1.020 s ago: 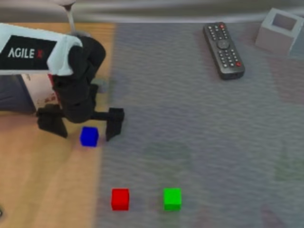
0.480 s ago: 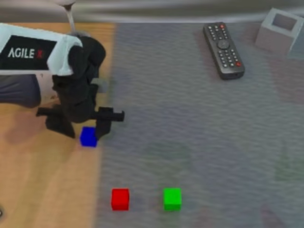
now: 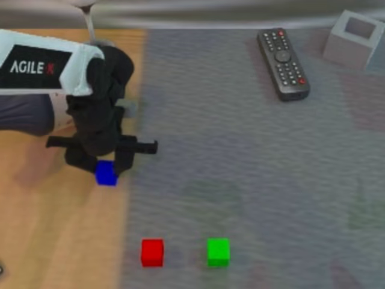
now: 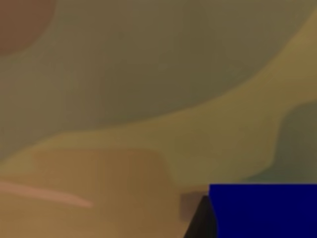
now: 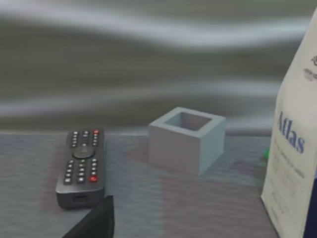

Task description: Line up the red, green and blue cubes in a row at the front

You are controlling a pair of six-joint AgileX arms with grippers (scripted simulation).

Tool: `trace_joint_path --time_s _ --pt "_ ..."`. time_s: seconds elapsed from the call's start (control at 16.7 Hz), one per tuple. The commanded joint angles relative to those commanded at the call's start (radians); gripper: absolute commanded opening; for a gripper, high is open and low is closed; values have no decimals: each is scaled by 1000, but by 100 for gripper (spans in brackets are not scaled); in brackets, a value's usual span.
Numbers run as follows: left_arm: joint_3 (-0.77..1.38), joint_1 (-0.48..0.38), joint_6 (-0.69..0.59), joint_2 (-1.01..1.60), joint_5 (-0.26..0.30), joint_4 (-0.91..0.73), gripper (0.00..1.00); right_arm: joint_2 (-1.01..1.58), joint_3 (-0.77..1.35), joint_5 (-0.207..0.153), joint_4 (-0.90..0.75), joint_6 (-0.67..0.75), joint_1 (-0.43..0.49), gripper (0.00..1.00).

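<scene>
On wooden tabletop, the small deep-blue cube has now been clamped by the narrowed left gripper, readying transport toward red cube and green cube

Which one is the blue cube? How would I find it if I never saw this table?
Look at the wooden part of the table on the left, where the big black and white left arm reaches in. Right between the black fingers of the left gripper sits the blue cube. It is the only blue one; the red cube and green cube sit side by side nearer the front.
</scene>
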Motion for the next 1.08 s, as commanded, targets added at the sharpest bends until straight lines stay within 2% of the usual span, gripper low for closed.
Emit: trace_joint_path --time_s 0.36,0.78,1.08 --pt "20 2 4 -29 -5 -26 0 0 0 0 0 0 0 100" --pt "139 20 1 -123 -6 -244 0 0 0 0 0 0 0 100" --pt "144 13 0 -123 -7 -249 0 0 0 0 0 0 0 100"
